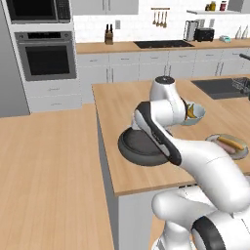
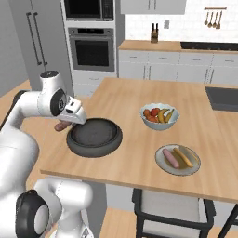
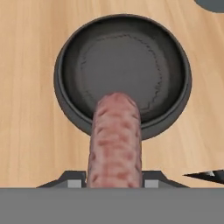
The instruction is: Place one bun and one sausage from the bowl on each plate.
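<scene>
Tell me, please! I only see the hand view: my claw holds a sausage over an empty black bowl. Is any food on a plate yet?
Observer: Yes. A plate to the right of the bowl already has a sausage and a bun on it.
Operator: Is there other food around?
Observer: A fruit bowl with bananas stands behind that plate.
Operator: Where is my claw from the side?
Observer: In the right base view the claw hangs at the bowl's left rim, near the edge of the counter, with the held sausage poking out.
</scene>
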